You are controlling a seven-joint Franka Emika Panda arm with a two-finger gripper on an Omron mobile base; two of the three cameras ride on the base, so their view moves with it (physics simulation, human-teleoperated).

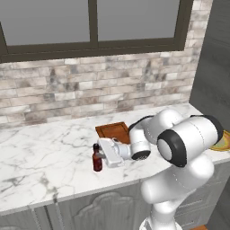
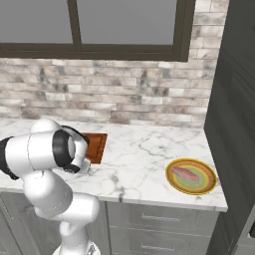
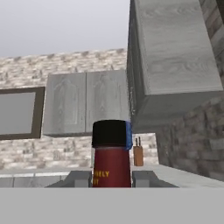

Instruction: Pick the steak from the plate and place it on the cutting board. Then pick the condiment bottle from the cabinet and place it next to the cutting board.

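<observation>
My gripper is shut on the condiment bottle, a slim red-brown bottle held upright with its base at the marble counter, just left and in front of the cutting board. The hand view has the bottle's black cap and red label between my fingertips. The steak lies on the yellow-rimmed plate at the counter's right end, far from the gripper. My arm hides part of the board in the right base view. A grey wood-grain wall cabinet hangs above, seen from the hand.
The marble counter runs under a brick wall and a window. A tall dark grey unit closes off the right end. A knife block stands far along the counter in the hand view. Grey drawers sit below.
</observation>
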